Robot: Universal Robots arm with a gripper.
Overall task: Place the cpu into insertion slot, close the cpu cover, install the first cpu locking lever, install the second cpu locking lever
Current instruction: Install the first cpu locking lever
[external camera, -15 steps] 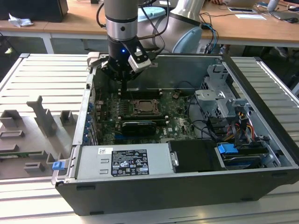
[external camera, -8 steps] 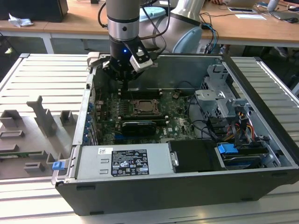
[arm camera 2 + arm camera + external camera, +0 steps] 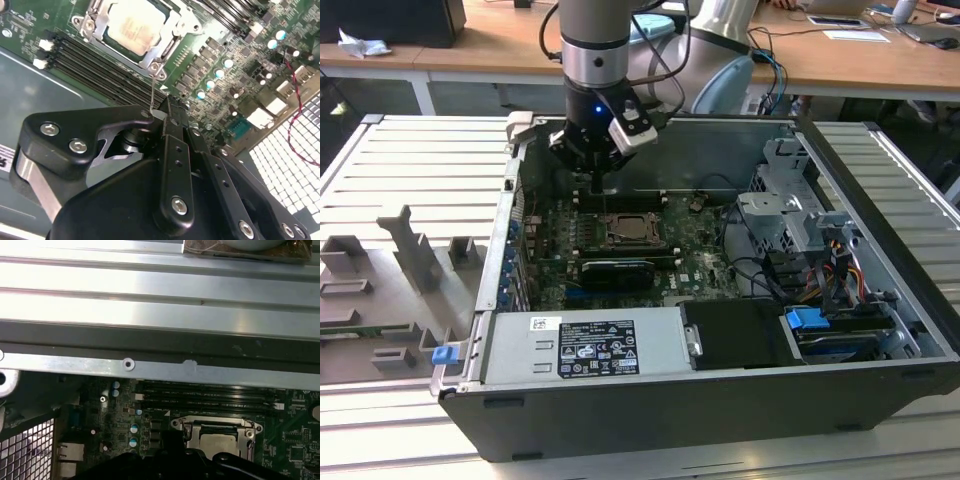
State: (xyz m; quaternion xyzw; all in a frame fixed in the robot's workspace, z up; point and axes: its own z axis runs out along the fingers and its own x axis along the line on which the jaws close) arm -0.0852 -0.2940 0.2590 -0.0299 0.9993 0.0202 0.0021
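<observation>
- At the exterior view's left, grey fixtures (image 3: pixel 408 250) stood on the slatted tabletop (image 3: pixel 420 150), well apart from the work and likely parked spare.
- The case (image 3: pixel 620 400) lay on its side with its open face up, which I judge let the arm reach the board (image 3: pixel 705 270) from above.
- The gripper (image 3: pixel 601 190) pointed straight down inside the case, near its rear wall. In the second wrist view the gripper (image 3: pixel 171 104) looked closed, with no gap showing at its tip.
- A thin wire lever (image 3: pixel 153 92) ran from the cover's corner to just beside that tip. Whether it was clamped or only pushed, I cannot tell.
- The cpu (image 3: pixel 634 236) lay flat on the board at about 5 o'clock from the gripper, near but apart. In the second wrist view its pale top (image 3: pixel 134 25) showed through the window of the cover (image 3: pixel 167 44), which lay down around it.
- At 3 o'clock stood the drive cage (image 3: pixel 790 215), clear of the arm.
</observation>
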